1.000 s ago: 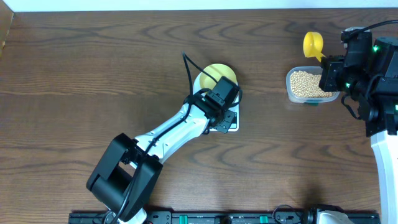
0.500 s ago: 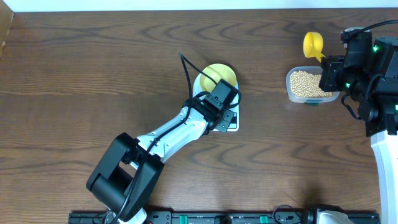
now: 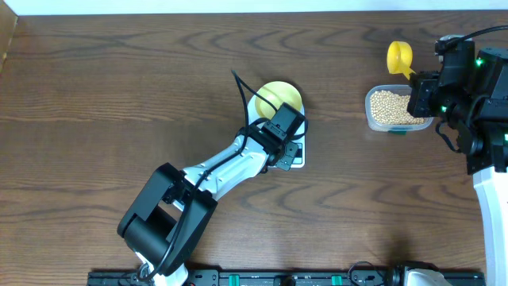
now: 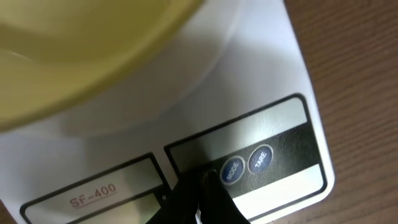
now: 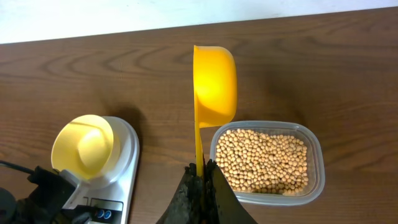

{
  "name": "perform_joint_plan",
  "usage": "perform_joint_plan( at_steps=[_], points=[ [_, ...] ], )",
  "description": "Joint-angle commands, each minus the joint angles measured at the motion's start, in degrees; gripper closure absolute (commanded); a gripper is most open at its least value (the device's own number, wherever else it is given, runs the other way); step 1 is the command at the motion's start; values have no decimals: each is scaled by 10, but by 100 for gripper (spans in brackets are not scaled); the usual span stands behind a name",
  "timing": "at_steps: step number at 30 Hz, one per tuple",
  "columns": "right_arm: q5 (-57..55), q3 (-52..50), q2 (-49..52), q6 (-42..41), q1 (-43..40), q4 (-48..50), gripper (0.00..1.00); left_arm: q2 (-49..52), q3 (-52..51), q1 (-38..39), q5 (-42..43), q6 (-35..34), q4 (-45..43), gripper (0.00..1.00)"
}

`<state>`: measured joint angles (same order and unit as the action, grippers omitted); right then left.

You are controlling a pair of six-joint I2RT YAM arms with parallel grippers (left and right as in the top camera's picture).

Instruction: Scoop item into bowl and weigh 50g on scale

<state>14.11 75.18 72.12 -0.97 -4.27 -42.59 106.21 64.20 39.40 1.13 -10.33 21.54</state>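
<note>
The pale yellow bowl sits empty on the white scale at mid-table. My left gripper is shut, and its tips touch the scale's dark front panel just left of the MODE button. The bowl's rim fills the top of the left wrist view. My right gripper is shut on the handle of a yellow scoop, which is held empty above the far left edge of a clear tub. The beans fill this tub.
The left arm lies diagonally from the table's front edge up to the scale and hides most of the scale in the overhead view. The right arm stands at the right edge beside the tub. Bare brown wood surrounds both.
The left arm's elbow has shifted slightly up and right, while its shut tips stay on the scale's front panel. The right arm and scoop have not moved.
</note>
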Motion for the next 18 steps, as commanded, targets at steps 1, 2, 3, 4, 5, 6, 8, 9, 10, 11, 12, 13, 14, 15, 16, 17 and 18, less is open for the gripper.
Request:
perform_joint_plan(
  at_steps=[1,2,3,4,5,6,8,9,10,11,12,13,14,15,16,17,18],
  points=[
    [-2,9,2,8,-2,0,99,7,-3,-2,-7,-5,-5,93],
    [-2,9,2,8,-2,0,99,7,-3,-2,-7,-5,-6,93],
    [-2,9,2,8,-2,0,99,7,-3,-2,-8,-5,-8,93],
    [-2,9,2,8,-2,0,99,7,-3,-2,-8,-5,-12,93],
    [-2,9,2,8,-2,0,99,7,-3,-2,-7,-5,-13,93],
    [-2,9,2,8,-2,0,99,7,-3,-2,-7,-5,-13,93],
    [-2,9,2,8,-2,-2,99,8,-3,-2,-7,-5,-11,93],
    [-2,9,2,8,-2,-3,99,9,-3,-2,-7,-5,-11,93],
    [-2,9,2,8,-2,-3,99,9,-3,-2,-7,-5,-10,93],
    [-2,9,2,8,-2,-4,99,9,-3,-2,-7,-5,-10,93],
    [-2,9,2,8,-2,-5,99,10,-3,-2,-7,-5,-9,93],
    [-2,9,2,8,-2,-5,99,10,-4,-2,-7,-5,-6,93],
    [-2,9,2,8,-2,-5,99,10,-4,-2,-7,-5,-4,93],
    [-2,9,2,8,-2,-5,99,10,-4,-2,-7,-5,-1,93],
    [-2,9,2,8,-2,-5,99,10,-4,-2,-7,-5,4,92],
    [-2,9,2,8,-2,-5,99,10,-6,-2,-7,-5,5,92],
    [-2,9,2,8,-2,-5,99,10,-9,-2,-7,-5,4,93]
  ],
)
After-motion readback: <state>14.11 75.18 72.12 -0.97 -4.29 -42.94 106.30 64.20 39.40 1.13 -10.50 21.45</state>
